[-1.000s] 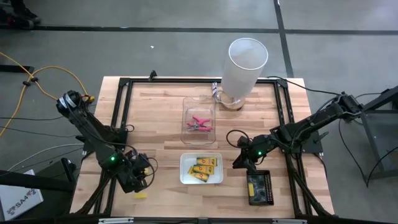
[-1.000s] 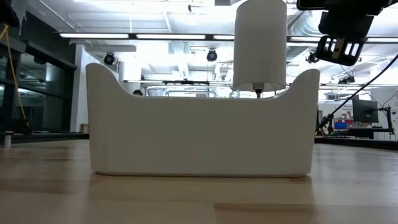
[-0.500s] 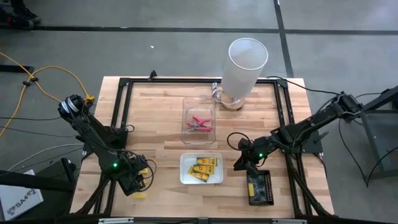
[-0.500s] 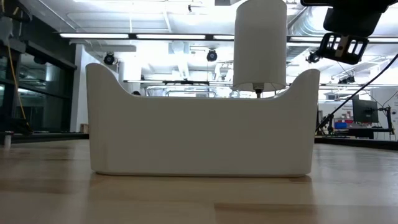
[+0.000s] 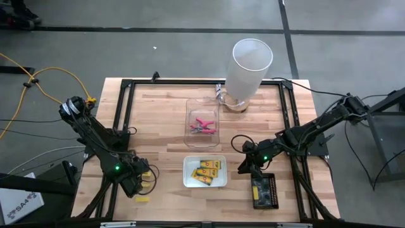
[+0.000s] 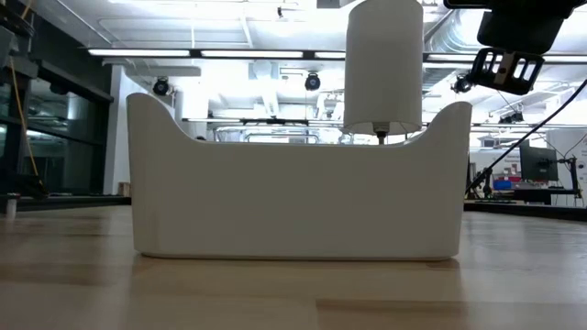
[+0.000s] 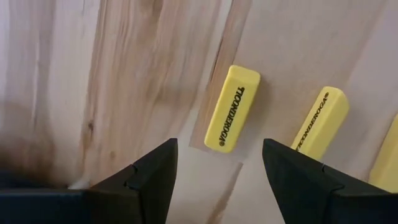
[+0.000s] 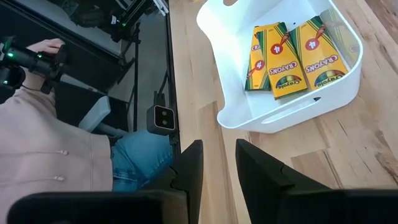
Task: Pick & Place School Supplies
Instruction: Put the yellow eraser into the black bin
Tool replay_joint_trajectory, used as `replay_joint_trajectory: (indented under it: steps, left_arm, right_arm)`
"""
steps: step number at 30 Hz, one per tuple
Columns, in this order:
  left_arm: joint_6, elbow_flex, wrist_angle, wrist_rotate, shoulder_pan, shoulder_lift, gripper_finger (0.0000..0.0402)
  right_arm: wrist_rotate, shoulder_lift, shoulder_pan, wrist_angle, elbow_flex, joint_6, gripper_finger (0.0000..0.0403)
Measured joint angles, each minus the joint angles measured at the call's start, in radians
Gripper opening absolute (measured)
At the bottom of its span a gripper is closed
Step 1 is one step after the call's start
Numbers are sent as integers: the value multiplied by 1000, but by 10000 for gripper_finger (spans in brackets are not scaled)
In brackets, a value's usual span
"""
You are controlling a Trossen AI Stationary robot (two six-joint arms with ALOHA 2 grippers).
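Three yellow blocks with dark print lie flat on the wood: one just ahead of my left gripper, a second beside it, a third at the picture's edge. My left gripper is open near the table's front left, its fingers short of the nearest block. A yellow block shows beside it from above. Yellow-orange crayon packets lie in the white tray. Pink clamps lie in the clear tray. My right gripper hovers with a narrow empty gap between the white tray and the black tray.
A tall white cylinder stands at the far edge. A black frame runs around the table. The white tray's wall fills the low view, with my right gripper above it. A seated person is beyond the near edge.
My left gripper has moved a little toward the table's near edge, closer to the yellow blocks.
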Motion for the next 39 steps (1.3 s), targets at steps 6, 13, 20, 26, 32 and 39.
replay_joint_trajectory:
  steps: [6,13,20,26,32,39]
  left_arm:
    - [70,0,0,-24,0,0,228]
    - [71,-36,76,-23,0,0,228]
    - [85,-82,123,-16,0,0,228]
    - [110,-132,215,-13,0,-1,228]
    - [111,-168,247,-6,0,-1,225]
    - [141,-178,256,-6,0,-1,212]
  right_arm:
    - [0,0,0,0,0,0,87]
    - [0,0,0,0,0,0,87]
    - [0,0,0,0,0,3,87]
    - [0,0,0,1,0,4,87]
    - [0,0,0,9,0,22,87]
    - [0,0,0,14,0,26,87]
